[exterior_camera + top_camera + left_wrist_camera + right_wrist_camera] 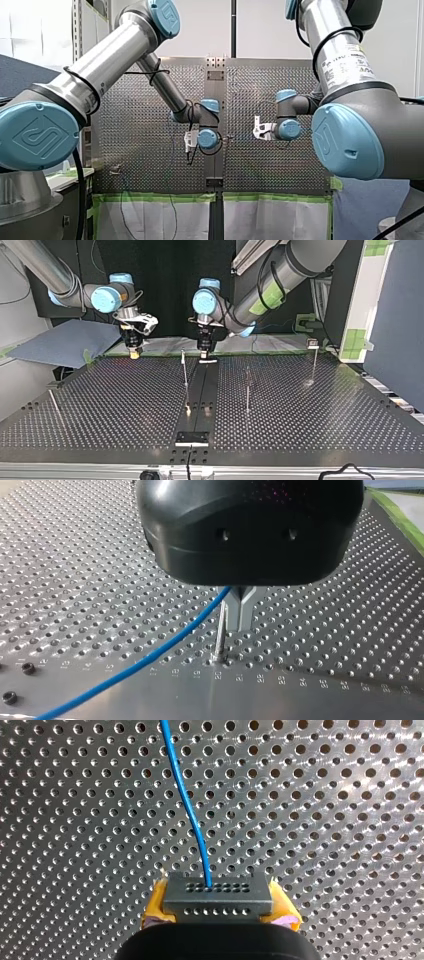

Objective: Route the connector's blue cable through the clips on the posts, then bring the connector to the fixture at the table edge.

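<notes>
By my reading you were early in the job. On the desk (310, 415), the fixture (191, 438) at 6 o'clock in the top view carried no connector; beyond it, the posts (185, 371) around the middle showed no cable that I could make out there, the line being too thin to trace; furthest off, toward 12 o'clock, your left gripper (206, 359) and right gripper (133, 354) hung low by the far edge; so the routing and the delivery both looked left to do.

In the left wrist view the metal fingers (241, 611) stood narrow, seemingly pinched on the blue cable (150, 655), just beside one thin post (220, 635).

The connector (218, 895), a small grey block with rows of pinholes, sat clamped between the right gripper's yellow pads (156, 904); its cable left the pinholed face and ran away toward 12 o'clock, gently bent, above the desk.
</notes>
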Available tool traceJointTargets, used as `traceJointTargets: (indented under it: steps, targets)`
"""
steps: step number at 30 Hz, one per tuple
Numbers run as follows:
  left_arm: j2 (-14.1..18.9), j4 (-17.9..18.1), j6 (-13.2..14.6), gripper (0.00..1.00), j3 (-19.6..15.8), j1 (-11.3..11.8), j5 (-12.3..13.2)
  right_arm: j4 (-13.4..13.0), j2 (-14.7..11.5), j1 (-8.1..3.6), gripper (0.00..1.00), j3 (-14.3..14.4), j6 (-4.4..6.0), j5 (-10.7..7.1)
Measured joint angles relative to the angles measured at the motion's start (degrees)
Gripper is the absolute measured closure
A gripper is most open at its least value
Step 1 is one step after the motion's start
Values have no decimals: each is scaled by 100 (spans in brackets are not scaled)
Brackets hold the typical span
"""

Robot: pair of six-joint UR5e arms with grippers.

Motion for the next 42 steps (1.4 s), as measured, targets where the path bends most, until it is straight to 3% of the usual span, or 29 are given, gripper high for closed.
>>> traceJointTargets:
  steps: [13, 21, 29, 42]
  targets:
    - [-2, -40, -17, 100, -6, -66, -9, 61, 62, -94, 100, 0, 32, 9]
    - [-11, 41, -69, 100, -9, -84, 7, 8, 71, -216, 100, -5, 56, 2]
    - [-183, 114, -95, 100, 124, -29, 59, -27, 73, -266, 100, -7, 64, 0]
    - [-200, 26, -72, 100, 403, 114, 124, -102, 83, -320, 100, -29, 66, 2]
